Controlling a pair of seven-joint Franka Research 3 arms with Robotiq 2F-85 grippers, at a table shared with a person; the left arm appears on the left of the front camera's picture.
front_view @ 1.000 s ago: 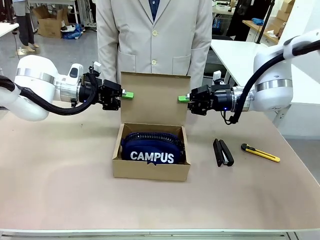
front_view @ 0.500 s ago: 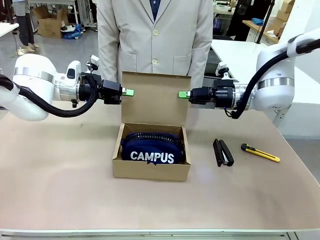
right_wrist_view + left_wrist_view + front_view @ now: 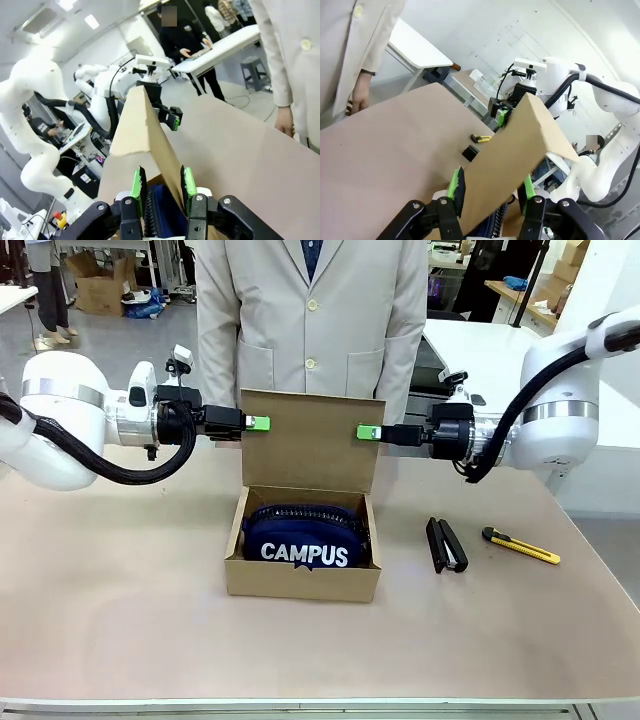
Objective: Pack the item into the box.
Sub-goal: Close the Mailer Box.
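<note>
The pouch [image 3: 305, 540] already lies inside the box [image 3: 300, 585], below and between the two grippers, with its white "CAMPUS" lettering facing the robot's side. It fills the box almost from wall to wall, and nothing else can be seen in there with it. What seems left is closing the lid flap [image 3: 310, 440], which stands upright at the back of the box with a gripper at each of its upper side edges. The right gripper [image 3: 366, 432] has its green pads drawn in close, with the flap's edge pinched between them. The left gripper [image 3: 258, 423] stands about half open, its fingers on either side of the opposite edge; I cannot tell whether its pads press on the cardboard. To close the lid well, I judge that the two should move as a pair, swinging the top edge toward the robot and down in an arc about the hinge. They should stay level with each other so that the thin cardboard neither twists nor creases. The left side likely needs either a firmer hold or a flat push from one finger, or the right gripper alone may skew the flap. The pouch is soft and sits high near the rim, so the lid may need a gentle press to seat. A black stapler [image 3: 446, 545] and a yellow knife [image 3: 520, 546] lie on the table [image 3: 120, 620], below and outward of the right gripper, well clear of the lid's path. A person [image 3: 310, 320] stands just behind the flap.
</note>
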